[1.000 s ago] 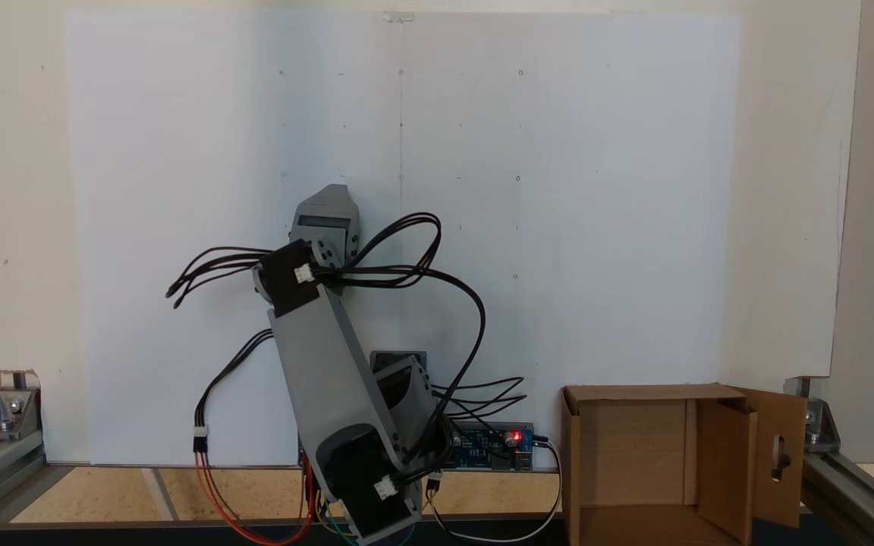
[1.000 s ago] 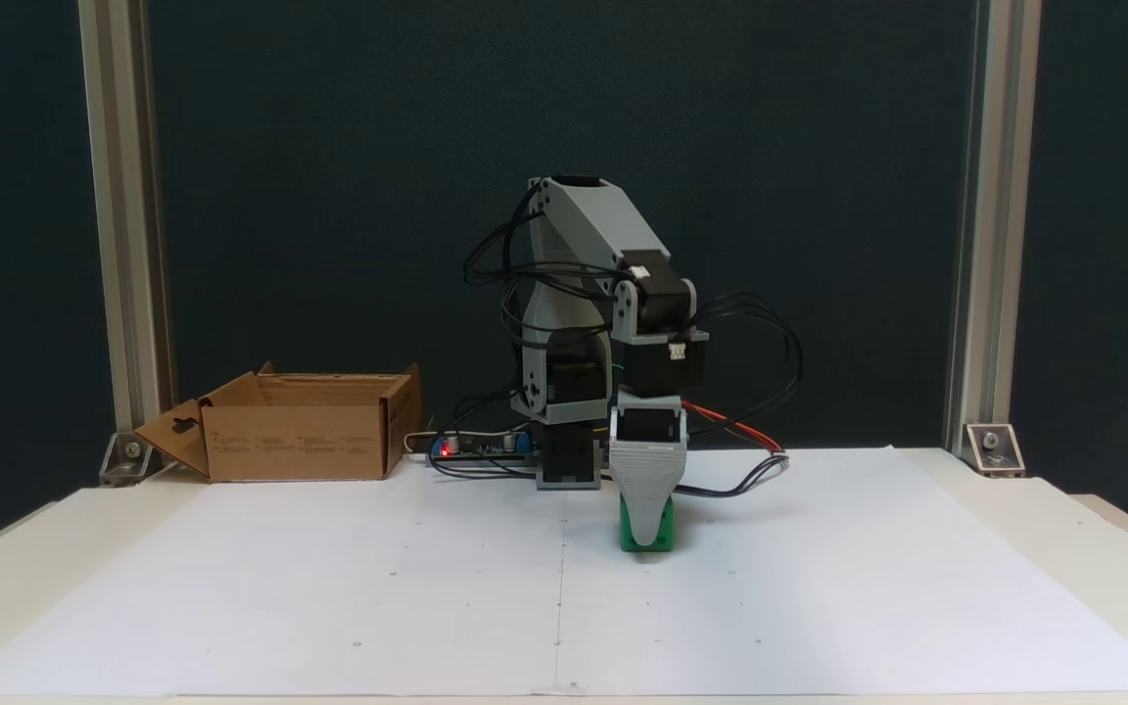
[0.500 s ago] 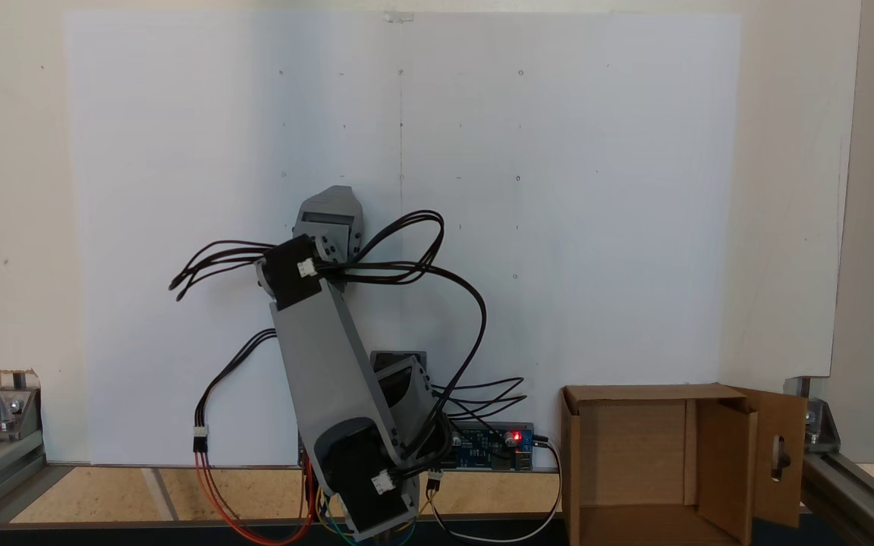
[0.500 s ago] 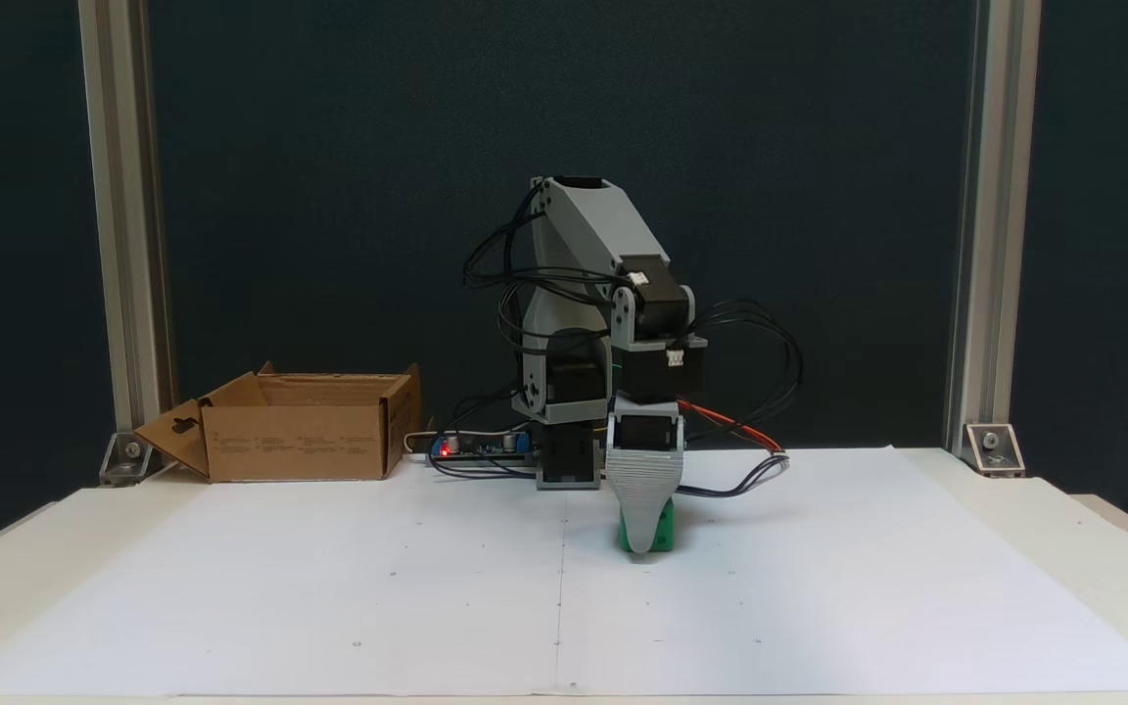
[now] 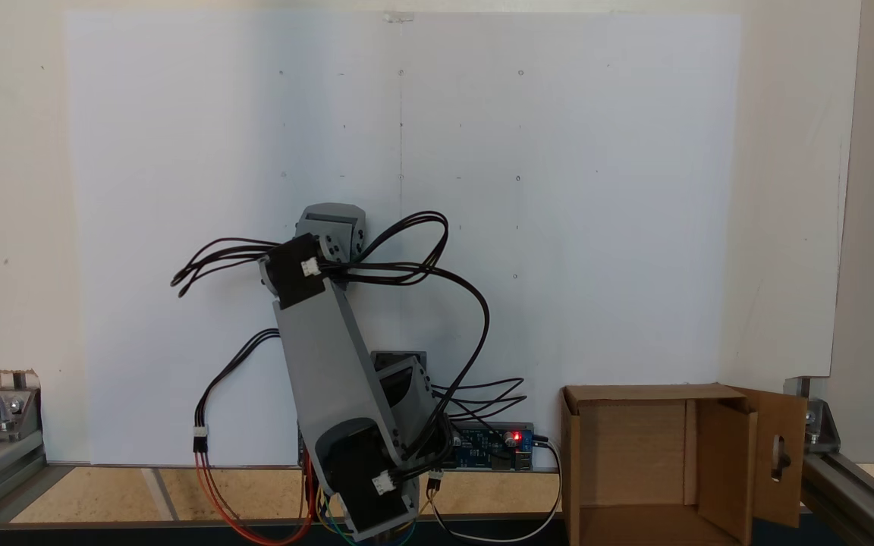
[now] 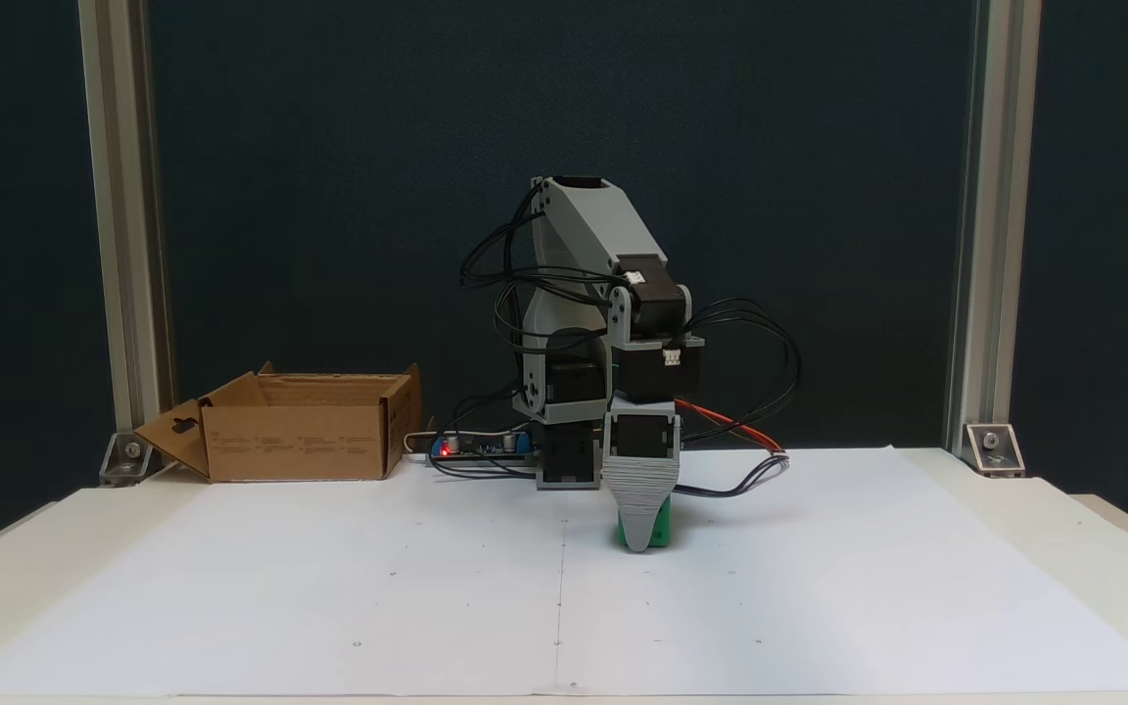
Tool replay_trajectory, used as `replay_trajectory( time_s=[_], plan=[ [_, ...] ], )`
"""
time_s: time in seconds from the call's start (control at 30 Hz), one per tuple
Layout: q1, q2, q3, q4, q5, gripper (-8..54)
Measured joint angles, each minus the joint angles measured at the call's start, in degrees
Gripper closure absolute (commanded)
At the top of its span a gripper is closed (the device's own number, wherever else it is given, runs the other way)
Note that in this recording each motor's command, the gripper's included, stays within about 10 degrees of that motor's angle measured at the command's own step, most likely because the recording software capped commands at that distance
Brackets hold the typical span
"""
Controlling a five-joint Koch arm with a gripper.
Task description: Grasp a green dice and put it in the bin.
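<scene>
The green dice (image 6: 662, 530) rests on the white paper in front of the arm's base. My gripper (image 6: 638, 544) points straight down right at it. Its grey front jaw covers most of the dice, with green showing on both sides. The other jaw lies behind the front one, so the gap between them is hidden. Seen from above, the gripper (image 5: 330, 224) covers the dice. The bin (image 6: 300, 446) is an open brown cardboard box at the back left of the table. In a fixed view from above, the bin (image 5: 630, 444) sits at the lower right, its flap with a keyhole cutout turned outward.
A blue circuit board (image 5: 494, 444) with a red light and loose black cables (image 5: 422, 265) lie between the arm's base and the bin. Aluminium frame posts (image 6: 123, 235) stand at the table's back corners. White paper (image 6: 329, 587) covers the tabletop.
The gripper has come down lower over the dice and drawn slightly back toward the base. Its tip is now near the paper. The dice has stayed about where it was.
</scene>
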Motion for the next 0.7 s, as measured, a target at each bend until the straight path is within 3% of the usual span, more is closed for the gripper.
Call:
replay_trajectory(
  time_s=[0.17, 0.23, 0.5, 0.7],
  plan=[
    [3.7, 0.1, -8.6, 9.7, 0.0, 34.1],
    [9.3, 2.6, -21.9, 20.3, 0.0, 34.1],
    [19.9, 6.6, -48.3, 42.1, -0.2, 34.1],
    [38.8, 9.1, -49.4, 40.9, -8.3, 34.1]
  ],
)
